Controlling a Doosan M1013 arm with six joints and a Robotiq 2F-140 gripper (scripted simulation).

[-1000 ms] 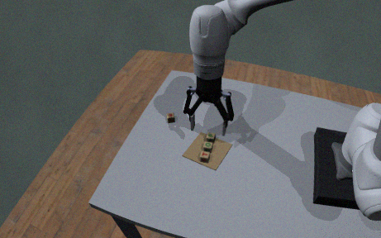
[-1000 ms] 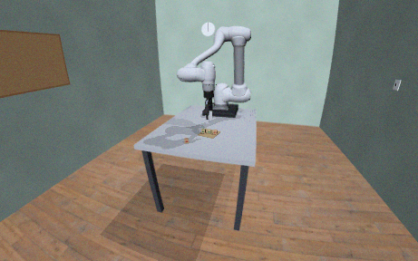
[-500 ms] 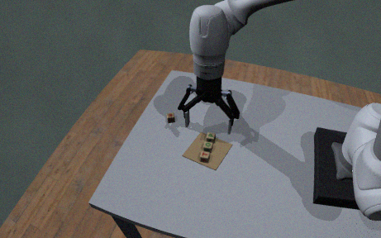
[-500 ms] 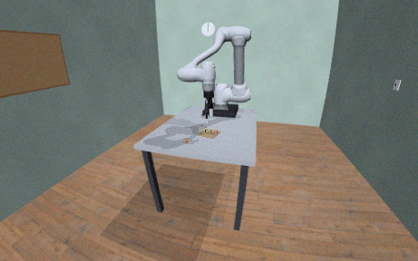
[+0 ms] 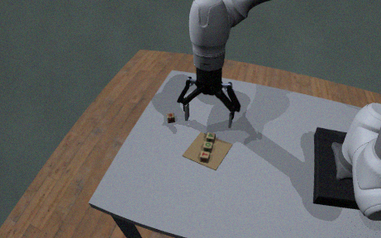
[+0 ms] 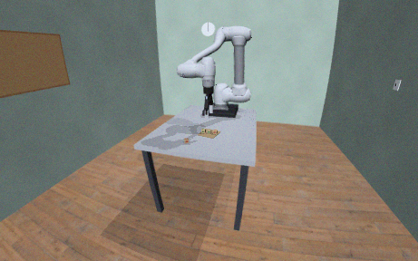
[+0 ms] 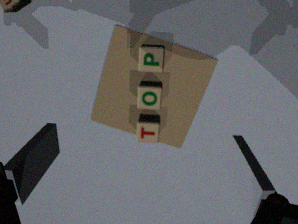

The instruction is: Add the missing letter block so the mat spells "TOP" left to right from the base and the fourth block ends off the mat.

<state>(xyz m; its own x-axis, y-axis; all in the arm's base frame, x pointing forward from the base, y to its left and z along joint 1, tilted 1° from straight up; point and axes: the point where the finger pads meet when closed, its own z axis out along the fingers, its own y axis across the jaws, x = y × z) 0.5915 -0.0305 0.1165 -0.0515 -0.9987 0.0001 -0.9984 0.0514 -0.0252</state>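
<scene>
Three wooden blocks sit in a straight row on the tan mat (image 7: 154, 87). In the wrist view they are the T block (image 7: 148, 132), the O block (image 7: 149, 99) and the P block (image 7: 152, 58), each letter on top. In the top view the row (image 5: 207, 146) lies on the mat (image 5: 207, 150). My gripper (image 5: 208, 116) is open and empty, well above the table and apart from the blocks. Its fingers show at the lower corners of the wrist view (image 7: 147, 183).
The grey table (image 6: 200, 136) stands on a wooden floor. The arm's black base plate (image 5: 330, 167) sits at the table's right side. The mat also shows in the exterior view (image 6: 209, 132).
</scene>
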